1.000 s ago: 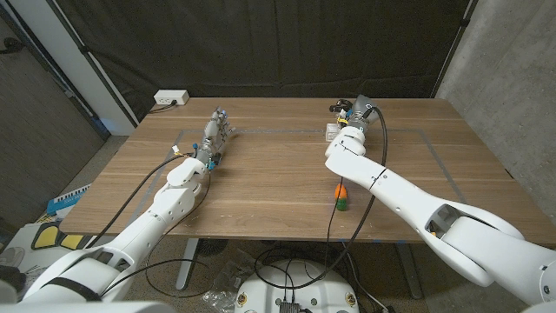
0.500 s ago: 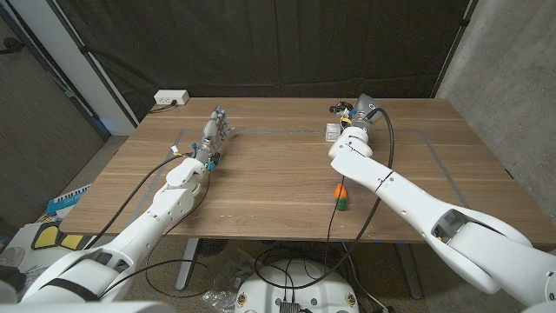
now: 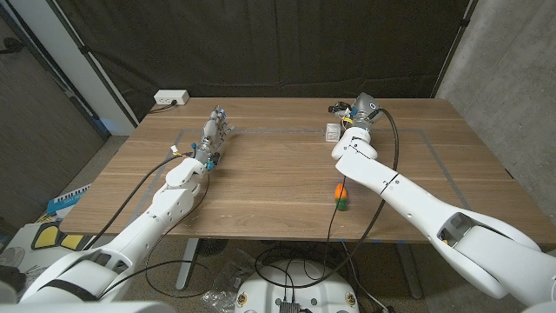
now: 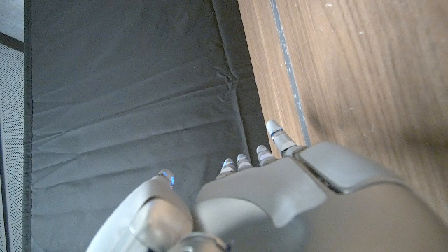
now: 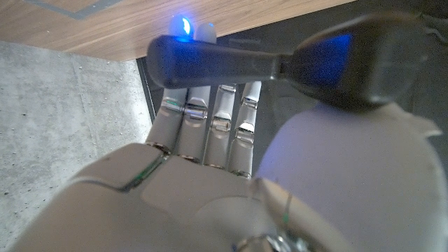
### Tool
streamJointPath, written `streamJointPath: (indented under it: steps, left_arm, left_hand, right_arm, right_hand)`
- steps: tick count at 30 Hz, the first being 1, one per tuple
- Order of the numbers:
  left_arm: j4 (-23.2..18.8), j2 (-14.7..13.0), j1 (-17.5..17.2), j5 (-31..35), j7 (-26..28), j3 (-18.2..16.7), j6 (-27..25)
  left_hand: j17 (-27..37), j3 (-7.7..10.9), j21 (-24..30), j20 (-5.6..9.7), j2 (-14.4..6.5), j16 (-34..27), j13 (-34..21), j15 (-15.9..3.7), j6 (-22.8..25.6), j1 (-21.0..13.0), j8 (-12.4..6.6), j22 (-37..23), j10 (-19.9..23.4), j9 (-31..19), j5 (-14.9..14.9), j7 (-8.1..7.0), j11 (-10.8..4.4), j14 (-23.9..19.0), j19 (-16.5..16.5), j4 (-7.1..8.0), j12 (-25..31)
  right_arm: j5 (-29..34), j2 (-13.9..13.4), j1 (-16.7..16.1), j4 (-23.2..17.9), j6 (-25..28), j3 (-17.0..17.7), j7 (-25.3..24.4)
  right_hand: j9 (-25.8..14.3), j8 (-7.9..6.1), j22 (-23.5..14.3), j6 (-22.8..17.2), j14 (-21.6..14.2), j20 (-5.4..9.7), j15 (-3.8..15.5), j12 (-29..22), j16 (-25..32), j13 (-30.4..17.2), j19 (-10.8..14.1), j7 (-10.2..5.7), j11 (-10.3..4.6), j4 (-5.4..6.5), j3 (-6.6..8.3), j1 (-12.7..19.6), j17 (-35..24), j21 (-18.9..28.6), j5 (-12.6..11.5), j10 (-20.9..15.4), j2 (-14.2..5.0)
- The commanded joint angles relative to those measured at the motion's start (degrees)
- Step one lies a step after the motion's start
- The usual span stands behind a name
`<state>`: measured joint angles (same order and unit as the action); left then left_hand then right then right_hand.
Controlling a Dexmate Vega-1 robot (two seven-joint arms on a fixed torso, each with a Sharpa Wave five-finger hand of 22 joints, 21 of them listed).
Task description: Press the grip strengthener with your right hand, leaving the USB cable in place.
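Observation:
My right hand (image 3: 361,113) is at the table's far side, right of the middle. Just to its left lie a small dark thing (image 3: 334,109) and a small white thing (image 3: 332,132), both too small to name. In the right wrist view my right hand (image 5: 196,147) has its fingers (image 5: 220,112) curled. A blurred dark bar with a thick rounded end (image 5: 224,59) crosses them, and whether the hand holds it is unclear. My left hand (image 3: 215,135) sits at the far left of the table with its fingers (image 4: 274,133) stretched out and nothing in it.
A small orange and green object (image 3: 341,195) lies on the wooden table (image 3: 269,178) under my right forearm. Grey tape lines (image 3: 269,132) mark a rectangle on the top. A white power strip (image 3: 171,97) sits past the far left corner. A black curtain hangs behind.
My right forearm and hand have shifted slightly to the right. The left arm and the things on the table have stayed still.

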<state>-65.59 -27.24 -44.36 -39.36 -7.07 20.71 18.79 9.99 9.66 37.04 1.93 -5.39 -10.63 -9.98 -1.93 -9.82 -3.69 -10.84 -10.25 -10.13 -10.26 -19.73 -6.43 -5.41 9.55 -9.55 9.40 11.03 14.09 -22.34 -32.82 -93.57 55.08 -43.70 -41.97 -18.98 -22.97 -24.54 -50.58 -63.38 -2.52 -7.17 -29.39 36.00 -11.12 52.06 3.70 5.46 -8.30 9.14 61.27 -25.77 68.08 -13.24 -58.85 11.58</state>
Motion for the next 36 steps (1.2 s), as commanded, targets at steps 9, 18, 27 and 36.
streamJointPath:
  steps: [9,18,27,36]
  left_arm:
    - [-2.1,-0.9,-0.7,0.3,0.6,0.0,-0.8]
    - [-3.4,-1.3,-1.7,0.1,1.2,-0.3,-1.0]
    - [-3.0,-1.7,-1.9,-0.4,0.3,-0.6,-0.8]
    - [1.3,-1.9,-0.1,-1.9,-4.2,-0.9,-0.6]
  left_hand:
    - [0.2,-0.24,-0.4,3.81,-2.8,0.0,-0.3,-2.79,-13.2,0.0,-0.21,-0.3,-15.6,-0.2,-0.2,-0.37,0.43,17.4,-18.8,0.03,0.3]
    - [0.2,-0.24,-0.5,3.81,-2.8,0.0,-0.3,-2.8,-13.2,0.0,-0.17,-0.3,-15.6,-0.2,-0.2,-0.34,0.35,17.5,-18.7,0.03,0.3]
    - [0.2,-0.23,-0.5,3.85,-2.9,0.0,-0.3,-2.79,-13.2,0.0,-0.14,-0.3,-15.6,-0.2,-0.3,-0.3,0.41,17.4,-18.7,0.01,0.3]
    - [0.2,-0.2,-0.6,3.86,-2.9,0.0,-0.3,-2.82,-13.2,0.0,-0.12,-0.3,-15.6,-0.2,-0.3,-0.32,0.31,17.4,-18.7,0.0,0.3]
  right_arm:
    - [3.0,-2.0,-2.1,-0.5,-5.5,0.5,-1.1]
    - [4.0,-1.9,-2.7,0.0,-6.2,0.8,-1.3]
    - [5.3,-0.9,-3.2,0.3,-6.2,0.9,-2.7]
    - [7.2,0.2,-3.1,0.3,-3.9,-0.2,-3.5]
  right_hand:
    - [0.1,0.52,1.8,-3.6,-18.5,15.23,20.03,0.3,7.2,0.0,9.7,-0.02,-4.68,0.43,-0.69,21.6,0.7,0.5,0.5,-6.5,-20.15]
    - [0.6,0.91,3.1,-4.6,-18.1,15.22,20.09,0.6,6.3,0.3,9.1,0.36,-4.97,0.77,-1.0,21.5,3.0,0.0,0.5,-7.3,-20.19]
    - [0.8,1.23,3.9,-4.7,-18.2,15.24,20.12,0.9,5.9,0.4,9.2,0.35,-5.08,0.94,-1.25,21.5,4.5,0.0,0.6,-7.8,-20.16]
    - [0.6,1.4,4.6,-4.7,-18.3,15.21,20.13,1.2,5.7,0.4,9.3,0.28,-5.12,1.1,-1.45,21.4,5.6,0.0,0.6,-8.0,-20.21]
